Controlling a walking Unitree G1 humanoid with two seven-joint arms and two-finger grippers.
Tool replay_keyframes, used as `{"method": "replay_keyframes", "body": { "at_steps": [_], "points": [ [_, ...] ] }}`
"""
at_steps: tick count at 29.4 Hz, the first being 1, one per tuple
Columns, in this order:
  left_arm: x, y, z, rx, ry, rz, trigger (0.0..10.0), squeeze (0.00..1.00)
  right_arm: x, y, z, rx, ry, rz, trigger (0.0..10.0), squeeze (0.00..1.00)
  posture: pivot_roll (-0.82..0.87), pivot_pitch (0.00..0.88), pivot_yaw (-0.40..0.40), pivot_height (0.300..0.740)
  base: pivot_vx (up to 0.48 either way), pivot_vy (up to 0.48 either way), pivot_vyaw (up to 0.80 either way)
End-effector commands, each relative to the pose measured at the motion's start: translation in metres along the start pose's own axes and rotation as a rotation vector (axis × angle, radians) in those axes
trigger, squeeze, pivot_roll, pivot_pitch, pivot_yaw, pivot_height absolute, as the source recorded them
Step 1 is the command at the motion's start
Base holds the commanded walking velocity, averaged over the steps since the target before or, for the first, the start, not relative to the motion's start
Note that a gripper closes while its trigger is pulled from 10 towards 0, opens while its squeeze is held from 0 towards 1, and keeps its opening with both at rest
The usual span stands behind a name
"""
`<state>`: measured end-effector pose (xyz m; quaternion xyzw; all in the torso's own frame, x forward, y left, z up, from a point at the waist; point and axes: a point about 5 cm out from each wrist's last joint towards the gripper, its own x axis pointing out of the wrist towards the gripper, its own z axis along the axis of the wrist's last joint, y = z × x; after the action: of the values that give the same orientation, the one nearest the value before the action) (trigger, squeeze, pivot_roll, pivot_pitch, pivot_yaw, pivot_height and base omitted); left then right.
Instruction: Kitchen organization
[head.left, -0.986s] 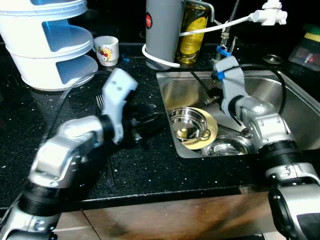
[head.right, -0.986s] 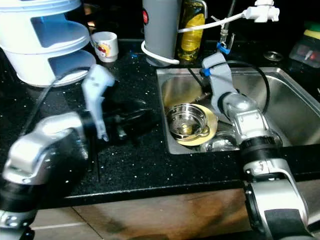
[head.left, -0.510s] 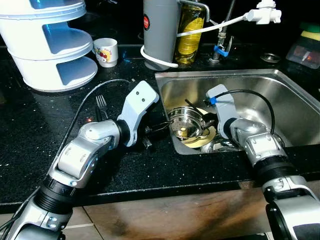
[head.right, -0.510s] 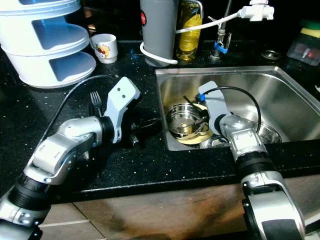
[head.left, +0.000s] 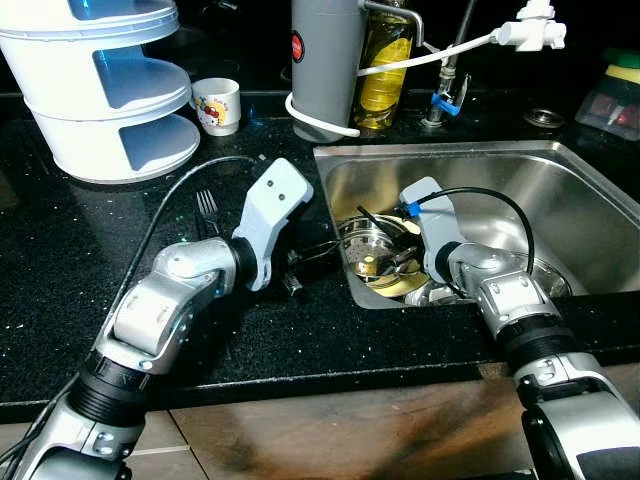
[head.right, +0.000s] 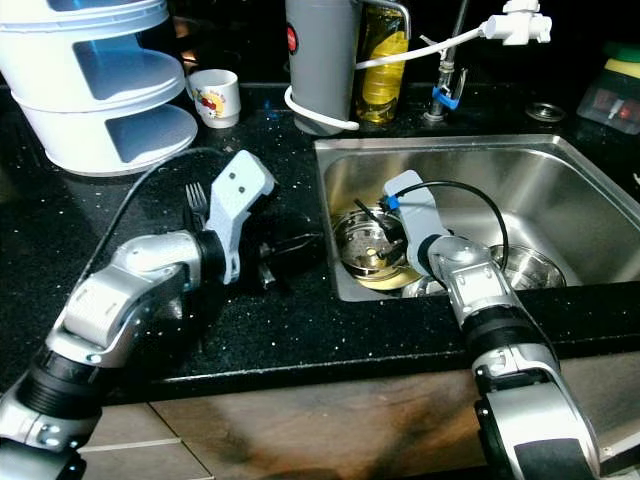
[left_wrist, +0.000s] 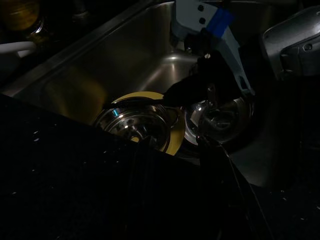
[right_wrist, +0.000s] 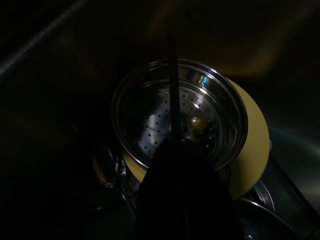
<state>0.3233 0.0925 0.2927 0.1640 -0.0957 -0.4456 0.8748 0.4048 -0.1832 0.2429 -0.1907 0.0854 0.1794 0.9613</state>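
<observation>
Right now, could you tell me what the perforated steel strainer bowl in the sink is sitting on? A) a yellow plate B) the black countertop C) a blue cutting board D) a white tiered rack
A: the strainer bowl sits on a yellow plate in the sink's front left corner, with the right claw over it.

Black speckled countertop (head.left: 300, 330) — steel sink (head.left: 560, 190) set in it — wooden cabinet front (head.left: 330, 430) below.

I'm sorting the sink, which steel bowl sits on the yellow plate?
The perforated steel strainer bowl at the sink's left sits on the yellow plate; the other steel bowl lies farther right.
</observation>
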Motion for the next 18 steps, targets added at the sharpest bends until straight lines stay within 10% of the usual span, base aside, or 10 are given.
{"method": "replay_keyframes", "body": {
  "at_steps": [1, 5, 6, 18],
  "points": [
    [-0.001, -0.003, 0.0, -0.003, -0.007, -0.006, 10.0, 0.0, 0.0, -0.002, 0.0, -0.009, 0.008, -0.011, 10.0, 0.89, 0.05, 0.212, -0.018, 0.74, 0.0, 0.0, 0.0],
    [-0.002, -0.003, 0.001, -0.01, -0.02, 0.005, 10.0, 0.0, 0.0, -0.003, 0.001, -0.021, 0.011, -0.015, 10.0, 0.87, 0.05, 0.211, -0.016, 0.74, 0.0, 0.0, 0.0],
    [-0.01, 0.007, 0.008, -0.04, -0.06, 0.071, 10.0, 0.0, -0.001, -0.005, 0.011, -0.041, -0.026, -0.051, 10.0, 0.0, 0.05, 0.21, -0.013, 0.74, 0.0, 0.0, 0.0],
    [-0.082, 0.055, 0.026, 0.056, 0.041, 0.283, 10.0, 0.0, 0.002, 0.025, 0.071, 0.09, -0.296, 0.052, 10.0, 0.0, 0.05, 0.205, -0.022, 0.74, 0.0, 0.0, 0.0]
  ]
}}
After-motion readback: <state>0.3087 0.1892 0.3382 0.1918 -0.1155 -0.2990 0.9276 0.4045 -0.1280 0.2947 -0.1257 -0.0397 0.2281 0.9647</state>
